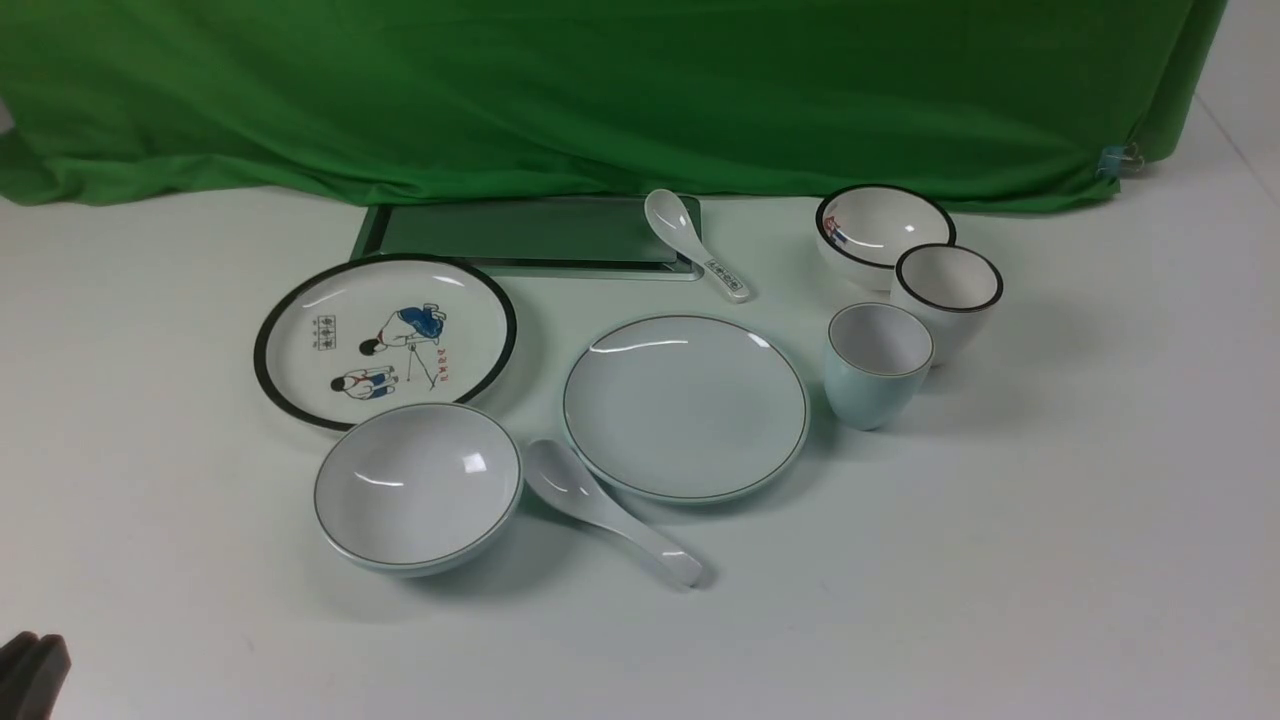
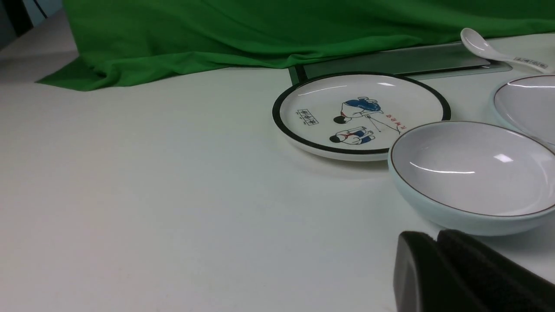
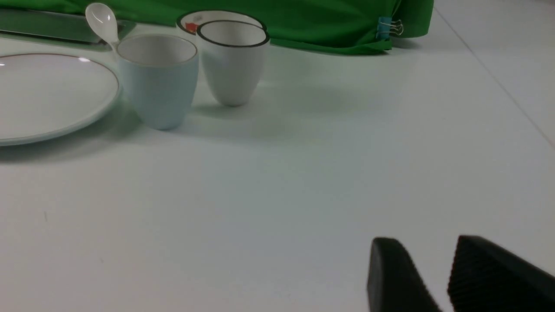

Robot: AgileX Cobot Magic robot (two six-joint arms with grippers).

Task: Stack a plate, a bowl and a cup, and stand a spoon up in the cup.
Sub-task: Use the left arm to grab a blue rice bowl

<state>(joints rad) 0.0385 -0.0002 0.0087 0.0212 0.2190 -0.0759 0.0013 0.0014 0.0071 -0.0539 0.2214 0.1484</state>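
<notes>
The fingers [image 2: 416, 268] of the left gripper [image 2: 433, 238] are pressed together with no gap, and they hold nothing. This gripper moves well above the table [image 1: 1000, 600], at the 7 o'clock corner of the front view. The right gripper [image 3: 427, 247] has its jaws partly apart with only bare table between them, so it is empty too; the front view does not show it. If the pale blue-green plate [image 1: 685, 405] is taken as the middle of a clock in the front view, the matching bowl [image 1: 418, 485] stands at 8 o'clock and is the piece nearest to the left gripper. The plain white spoon [image 1: 610, 512] lies at 7 o'clock, between bowl and plate, with its handle pointing to 5 o'clock. The pale cup [image 1: 877, 365] stands upright at 3 o'clock, just beside the plate. Nothing is stacked yet. I judge that all four pieces are glazed ceramic: stiff, slippery, and easy to chip if set down hard. The bowl seems the heaviest and is best taken at the rim, one finger inside and one outside. The cup narrows to its base, so a hold on its rim looks safer than one on the wall. The spoon lies low, so its thin handle is the place to pinch.
</notes>
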